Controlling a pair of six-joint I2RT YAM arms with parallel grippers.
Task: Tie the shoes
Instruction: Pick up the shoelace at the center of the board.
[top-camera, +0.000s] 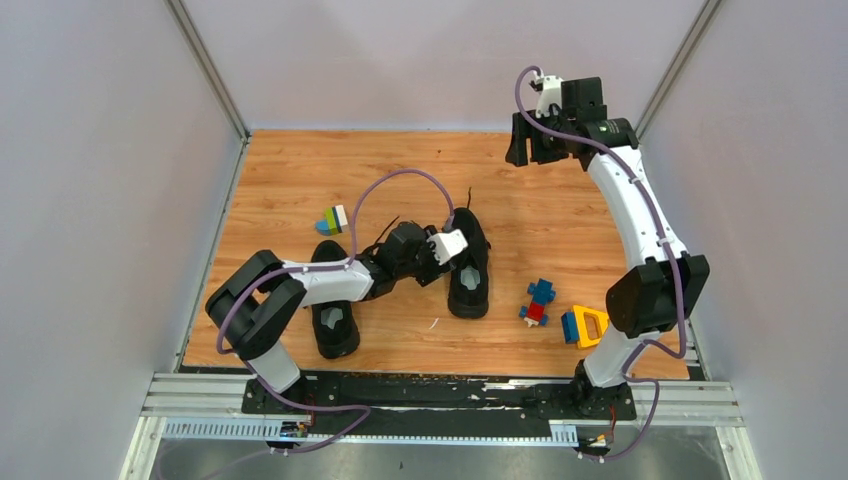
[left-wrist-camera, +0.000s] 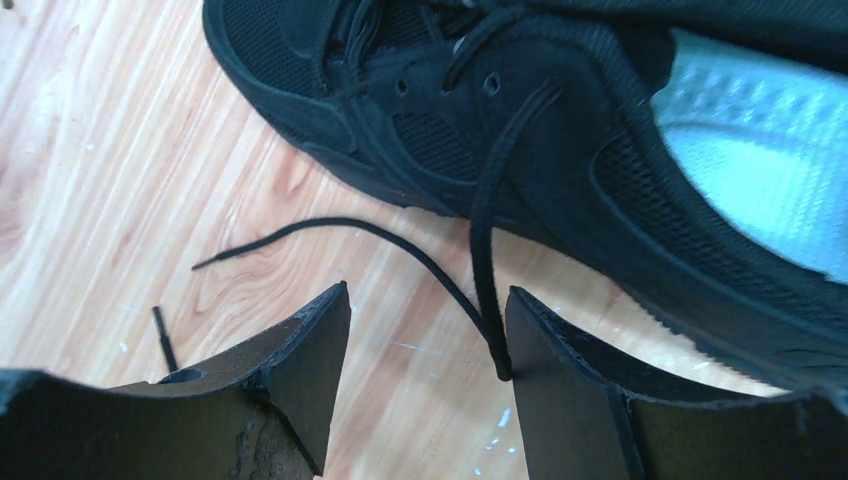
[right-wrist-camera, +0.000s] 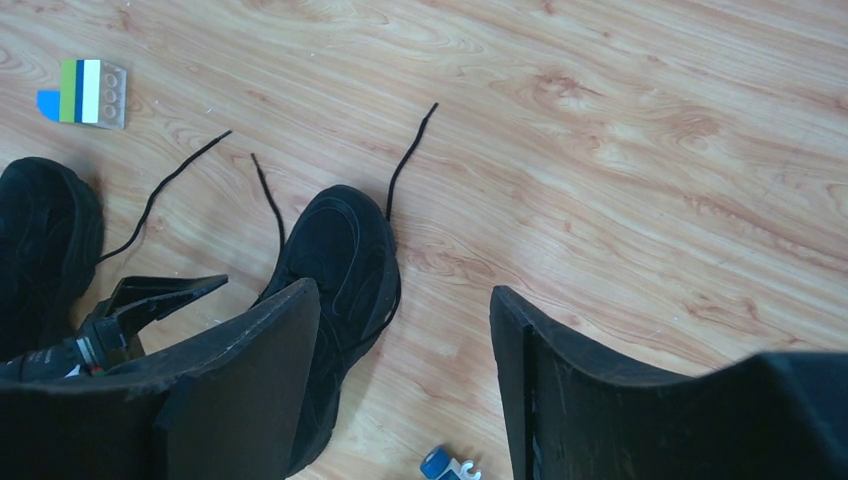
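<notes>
shoes: 2 | left shoe (top-camera: 335, 335) left of left gripper (left-wrist-camera: 426, 290), right shoe (top-camera: 470, 295) just beside it on the right | long axes parallel, near-to-far, toes away from the arm bases | blocks: 3: striped block (top-camera: 332, 220), blue-red block (top-camera: 538, 302), yellow block (top-camera: 585, 325) | left gripper fingers apart, lace (left-wrist-camera: 480, 230) touching one | right gripper (right-wrist-camera: 402, 290) spread, empty, well right of left gripper

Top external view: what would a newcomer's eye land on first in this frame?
The pair of black shoes lies untied mid-table, loose laces trailing over the wood. The left hand sits low beside one shoe, open, a lace against one finger; the right hand hangs open, raised at the far right. Bright toy blocks dot the near right.
</notes>
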